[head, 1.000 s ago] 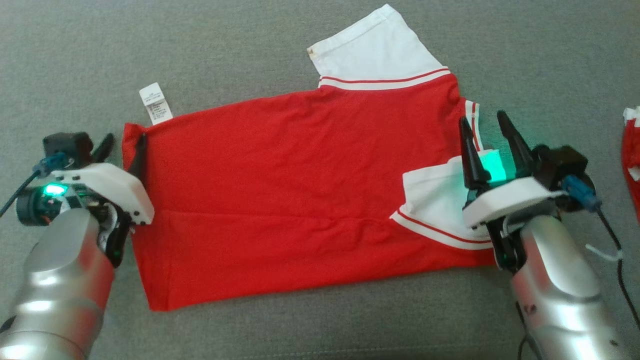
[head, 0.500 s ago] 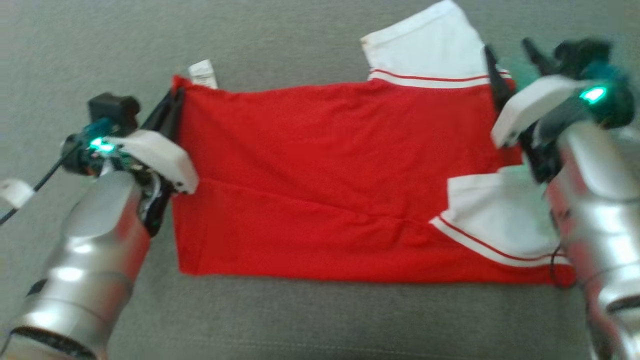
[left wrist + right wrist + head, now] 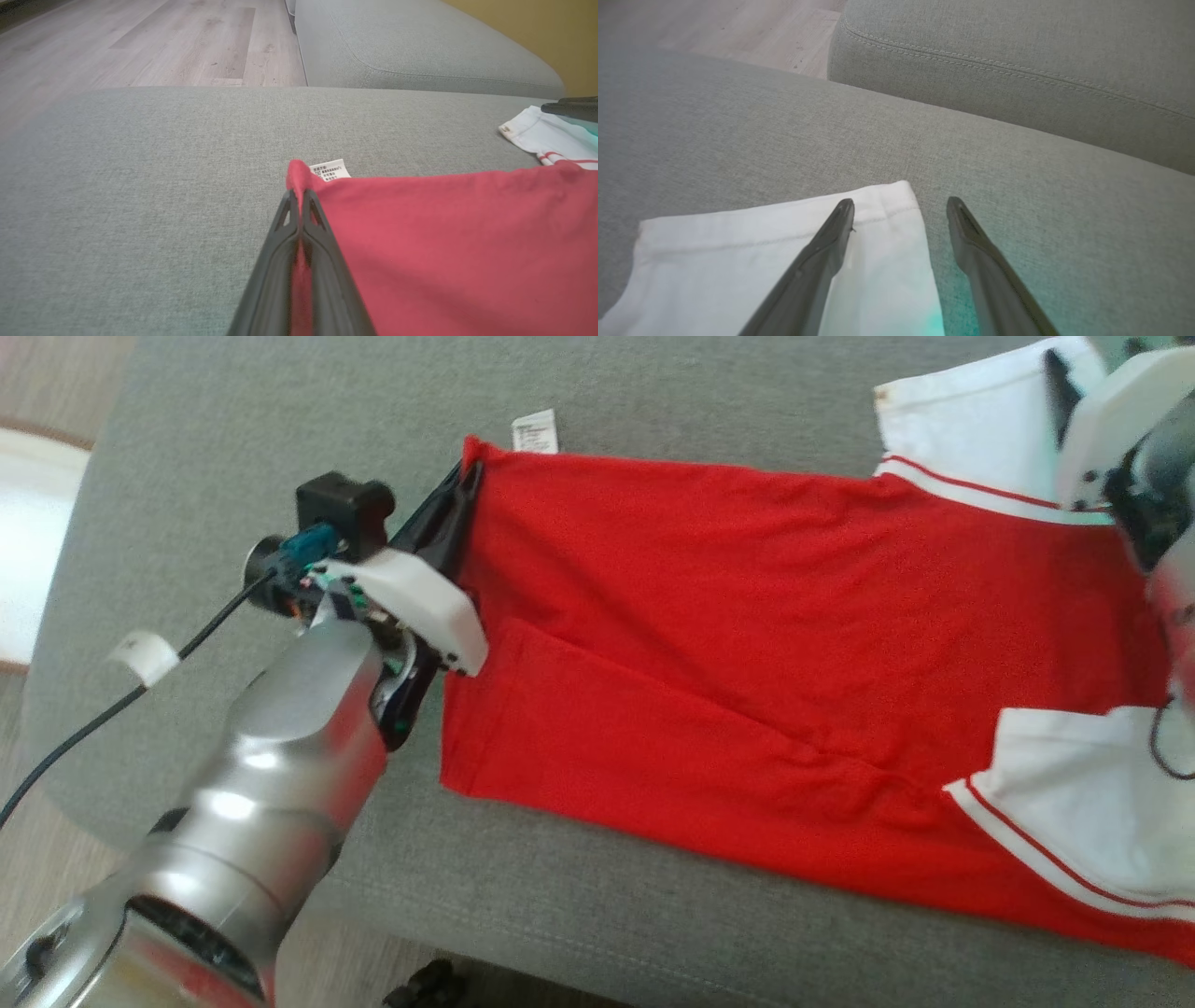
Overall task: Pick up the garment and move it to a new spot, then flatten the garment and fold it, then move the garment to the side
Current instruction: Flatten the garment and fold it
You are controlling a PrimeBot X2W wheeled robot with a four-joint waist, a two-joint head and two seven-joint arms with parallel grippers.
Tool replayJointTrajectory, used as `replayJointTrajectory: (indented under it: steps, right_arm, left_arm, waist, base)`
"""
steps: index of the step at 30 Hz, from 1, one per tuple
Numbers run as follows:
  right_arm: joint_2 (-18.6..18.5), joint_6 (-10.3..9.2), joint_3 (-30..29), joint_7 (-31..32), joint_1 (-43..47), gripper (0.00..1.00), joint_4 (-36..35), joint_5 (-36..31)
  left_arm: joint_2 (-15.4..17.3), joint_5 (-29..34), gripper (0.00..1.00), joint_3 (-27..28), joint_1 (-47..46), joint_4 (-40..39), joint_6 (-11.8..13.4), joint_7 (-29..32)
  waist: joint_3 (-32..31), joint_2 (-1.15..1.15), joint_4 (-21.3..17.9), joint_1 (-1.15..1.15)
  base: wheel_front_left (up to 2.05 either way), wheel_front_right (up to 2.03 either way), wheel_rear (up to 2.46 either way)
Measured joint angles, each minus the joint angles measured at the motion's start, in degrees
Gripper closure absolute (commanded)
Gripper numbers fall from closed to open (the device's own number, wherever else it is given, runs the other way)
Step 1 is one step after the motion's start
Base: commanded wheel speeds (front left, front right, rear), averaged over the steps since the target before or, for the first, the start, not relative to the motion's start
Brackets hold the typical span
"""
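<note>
the whole head picture has swung since a second ago, so the camera has turned: the left edge of the grey cushion and a strip of wooden floor now show at the left of the frame. against the garment itself, two things have changed. the left gripper, which stood with its fingers apart at the red hem corner, is now clenched on that corner. in the left wrist view, red cloth is pinched between the two dark fingers, right beside the care label. the right gripper, which was over the lower white sleeve, is now at the upper white sleeve. its fingers are spread wide and grasp nothing. one is over the sleeve's cuff and the other over bare cushion.

the garment lies on the cushion with its near side folded over, running from the upper middle of the head frame down to the lower right, with a diagonal crease across the red body.

the garment's right side and the right end of the lower sleeve run off the right edge. in the head view the right gripper is cut by the upper right corner, leaving one dark finger and the white housing. the label's print is too small to read. i can't tell whether the right fingers touch the sleeve or hang just above it.
</note>
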Motion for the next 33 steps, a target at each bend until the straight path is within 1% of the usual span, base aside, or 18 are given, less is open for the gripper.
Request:
replayJointTrajectory:
  steps: [3, 8, 9, 10, 11, 15, 18, 19, 21, 22, 23, 24, 25, 27, 30, 33]
  right_arm:
    - [-1.2, 0.00, -0.7, 1.0, -1.4, 0.00, 1.6, -2.9]
    - [-1.4, 0.00, -2.8, 2.3, -2.0, 0.00, 2.2, -5.0]
    - [-1.4, 0.00, -3.1, 2.6, -2.4, 0.13, 2.2, -5.1]
    - [-1.2, 0.00, -3.3, 2.7, -2.6, 0.54, 2.2, -5.4]
    - [-0.9, 0.00, -3.5, 2.7, -2.7, 1.00, 2.2, -5.5]
    - [0.1, 0.00, -4.3, -0.3, -2.6, 1.00, 2.3, -6.8]
    - [-0.2, 0.00, -6.1, -6.5, -2.3, 1.00, 1.4, -7.9]
    - [-0.1, 0.00, -7.9, -9.2, -2.3, 1.00, 0.7, -7.5]
    - [0.8, 0.00, -9.2, -13.9, -2.4, 1.00, -0.2, -6.8]
    - [0.8, 0.00, -9.2, -13.9, -2.4, 1.00, -0.2, -6.8]
    - [1.6, 0.00, -9.5, -16.4, -2.4, 1.00, -0.5, -6.7]
    - [3.7, 0.00, -9.6, -19.4, -2.2, 1.00, -0.8, -5.8]
    - [4.7, 0.00, -9.5, -20.3, -2.1, 1.00, -1.3, -5.0]
    - [6.1, 0.00, -9.3, -21.4, -1.6, 1.00, -2.6, -3.3]
    - [7.1, 0.00, -7.9, -21.9, 1.2, 1.00, -5.8, 0.2]
    - [8.0, 0.00, -5.6, -21.9, 6.2, 1.00, -11.3, 5.1]
  left_arm:
    - [-1.0, -1.6, 1.00, -1.8, -1.3, 0.2, 0.0, -0.6]
    - [-1.4, -4.4, 1.00, -4.3, -2.0, 0.4, 0.0, -1.2]
    - [-1.3, -4.9, 1.00, -4.6, -2.0, 0.5, 0.0, -1.4]
    - [-1.3, -5.4, 1.00, -5.0, -2.0, 0.6, 0.0, -1.7]
    - [-1.3, -5.8, 1.00, -5.5, -2.2, 0.8, 0.0, -1.7]
    - [-0.9, -7.2, 1.00, -6.1, -3.4, 1.5, 0.0, -2.2]
    - [-0.5, -7.7, 1.00, -6.1, -4.0, 2.1, 0.0, -2.7]
    - [-0.2, -7.6, 1.00, -6.0, -4.1, 2.1, 0.0, -2.7]
    - [0.8, -6.6, 1.00, -4.1, -4.3, 1.8, 0.0, -2.7]
    - [0.8, -6.6, 1.00, -4.1, -4.3, 1.8, 0.0, -2.7]
    - [1.5, -5.6, 1.00, -2.7, -4.3, 1.6, 0.0, -2.7]
    - [2.8, -3.7, 1.00, -0.2, -4.2, 1.3, 0.0, -2.7]
    - [3.5, -2.7, 1.00, 1.1, -4.0, 1.0, 0.0, -2.7]
    - [4.8, -0.9, 1.00, 3.6, -3.2, 0.6, 0.1, -2.8]
    - [6.4, 2.5, 1.00, 7.5, -0.7, -1.0, 1.3, -2.9]
    - [8.0, 5.7, 1.00, 11.4, 2.4, -2.4, 2.6, -2.9]
  waist:
    - [1.0, 0.00, 1.4, 0.00]
    - [2.0, 0.00, 2.6, -0.01]
    - [2.2, 0.00, 2.7, -0.01]
    - [2.3, 0.00, 2.6, 0.00]
    - [2.4, 0.00, 2.5, -0.01]
    - [2.3, 0.00, 1.9, 0.00]
    - [2.0, 0.00, 1.0, -0.01]
    - [1.9, 0.00, 0.6, -0.01]
    - [1.7, 0.00, -0.2, 0.00]
    - [1.7, 0.00, -0.2, 0.00]
    - [1.6, 0.00, -0.8, 0.00]
    - [1.3, 0.00, -2.0, -0.01]
    - [1.0, 0.00, -2.7, -0.01]
    - [0.5, 0.00, -4.1, -0.01]
    - [-0.4, 0.00, -6.5, -0.01]
    - [-1.5, 0.00, -8.9, -0.01]
  base:
    - [0.00, 0.00, 0.00]
    - [0.00, 0.00, 0.00]
    - [0.00, 0.00, 0.00]
    - [0.00, 0.00, 0.00]
    - [0.00, 0.00, 0.00]
    - [0.00, 0.00, 0.00]
    - [0.00, 0.00, 0.00]
    - [0.00, 0.00, 0.00]
    - [0.00, 0.00, 0.00]
    - [0.00, 0.00, 0.00]
    - [0.00, 0.00, 0.00]
    - [0.00, 0.00, 0.00]
    - [0.00, 0.00, 0.00]
    - [0.00, 0.00, 0.00]
    - [0.00, 0.00, 0.00]
    - [0.00, 0.00, 0.00]
